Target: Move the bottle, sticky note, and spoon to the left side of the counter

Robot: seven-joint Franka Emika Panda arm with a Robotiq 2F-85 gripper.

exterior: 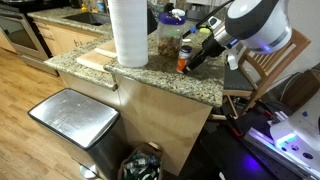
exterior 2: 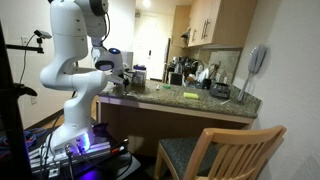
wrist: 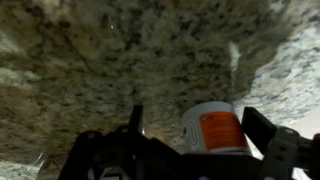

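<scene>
The small white bottle with a white cap and orange label [wrist: 215,130] stands upright on the speckled beige-grey granite table [wrist: 110,50], close to its edge and just beside a larger clear glass jar with a blue lid [exterior: 170,35] in an exterior view. The end effector [wrist: 193,118] is spread wide, with one jaw on either side of the bottle. The bottle sits nearer one jaw than the other, and no contact shows, so nothing appears to be held yet. The bottle looks like a light, rigid pill container, probably plastic. It should take a firm pinch without deforming, but its smooth round wall could slip or twist if caught off-centre. The best hold is probably across the orange label below the cap, centred between the pads, since the cap is narrower and may turn. Being short and light, it could tip or skid on the polished stone if one pad reaches it first. The pale yellow-green square sticky note [exterior 2: 190,96] lies flat further along the table, well apart.
</scene>
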